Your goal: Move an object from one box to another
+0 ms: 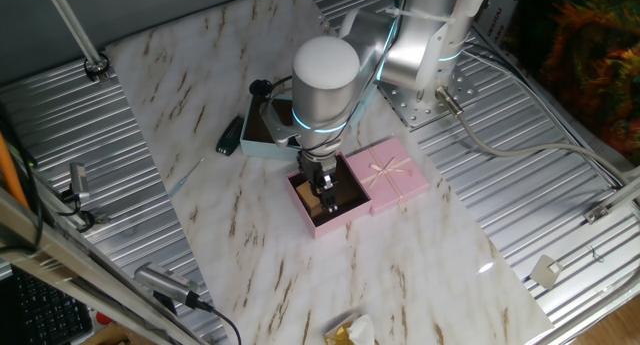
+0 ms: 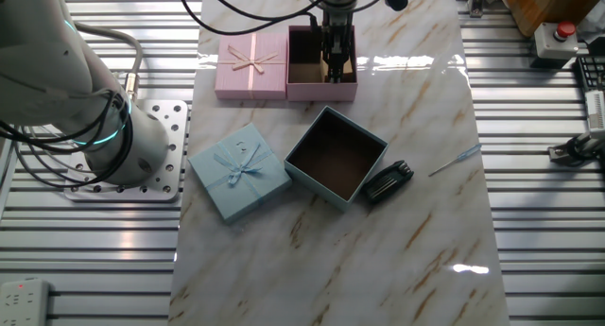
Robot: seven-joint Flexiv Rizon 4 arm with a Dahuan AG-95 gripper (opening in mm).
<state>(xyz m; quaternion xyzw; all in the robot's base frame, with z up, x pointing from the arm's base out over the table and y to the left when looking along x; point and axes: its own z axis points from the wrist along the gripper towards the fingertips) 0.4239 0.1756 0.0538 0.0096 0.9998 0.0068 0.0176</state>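
While the gripper (image 1: 325, 193) hangs inside the pink box (image 1: 312, 217) at frame centre — seemingly clamping the block (image 1: 328, 197) — opening early could bounce it out.

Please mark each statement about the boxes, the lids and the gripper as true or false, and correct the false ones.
1. The gripper is inside the pink box. True.
2. The light-blue box holds the tan block. False: its dark interior shows nothing; the block is at the gripper's fingertips.
3. The pink lid touches the pink box. True.
4. The light-blue lid covers its box. False: it lies beside it.
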